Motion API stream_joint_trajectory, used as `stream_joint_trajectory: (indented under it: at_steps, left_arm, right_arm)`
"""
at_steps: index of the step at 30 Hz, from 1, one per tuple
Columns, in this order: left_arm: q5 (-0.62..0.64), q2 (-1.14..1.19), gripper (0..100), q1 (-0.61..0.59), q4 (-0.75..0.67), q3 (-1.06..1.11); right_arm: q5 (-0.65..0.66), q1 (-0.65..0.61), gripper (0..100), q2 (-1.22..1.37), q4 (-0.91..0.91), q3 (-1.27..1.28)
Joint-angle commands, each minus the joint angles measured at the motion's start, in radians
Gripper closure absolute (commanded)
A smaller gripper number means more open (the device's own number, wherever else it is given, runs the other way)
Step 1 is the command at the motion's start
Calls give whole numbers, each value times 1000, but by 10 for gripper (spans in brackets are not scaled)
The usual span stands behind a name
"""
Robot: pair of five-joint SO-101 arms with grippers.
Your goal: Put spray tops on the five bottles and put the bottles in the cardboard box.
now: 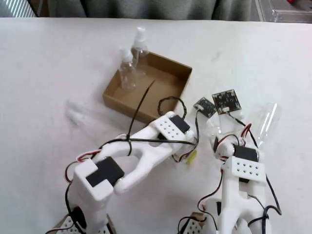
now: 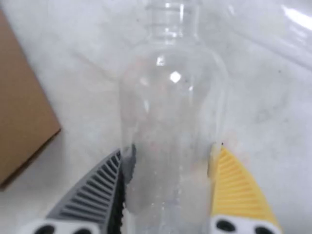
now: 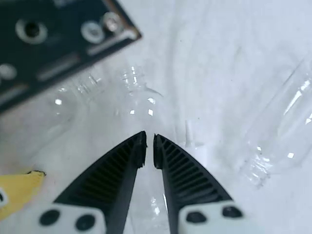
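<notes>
The uncapped bottle (image 2: pixel 170 122) is down low at the white worktop (image 1: pixel 44 58), with its neck pointing away from the left claw (image 2: pixel 168 195). That claw has it pinched around the lower body, grey finger on one side and yellow on the other. It's a tight spot though. A corner of the cardboard box (image 1: pixel 146 90) sits just beside that claw, and two little circuit boards (image 1: pixel 226 101) with their cables crowd the patch between the arms.

The right claw (image 3: pixel 149 146) is squeezed down to a thin slit, black tips almost touching, and I can't make out anything between them. There's a bare neck (image 3: pixel 131 80) just ahead of its tips, can't tell if that's the same bottle. Another topless bottle (image 3: pixel 275 141) lies off to its outer side.

Two capped bottles (image 1: pixel 127 73) stand in the box's far-left corner. Some loose clear bits (image 1: pixel 75 114) lie well left of the box, where the worktop runs wide out to the curtain (image 1: pixel 146 7).
</notes>
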Motion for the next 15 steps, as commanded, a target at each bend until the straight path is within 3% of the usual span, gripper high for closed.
stream_joint_trajectory:
  at_steps: [1,7,15]
  left_arm:
    - [-8,-5,819,28,52,-8]
    - [-92,-56,929,21,57,104]
    - [-112,-366,935,-8,-5,417]
  right_arm:
    - [0,-10,982,25,-5,28]
    - [0,-10,982,25,-18,28]
    - [0,-10,982,25,-18,28]
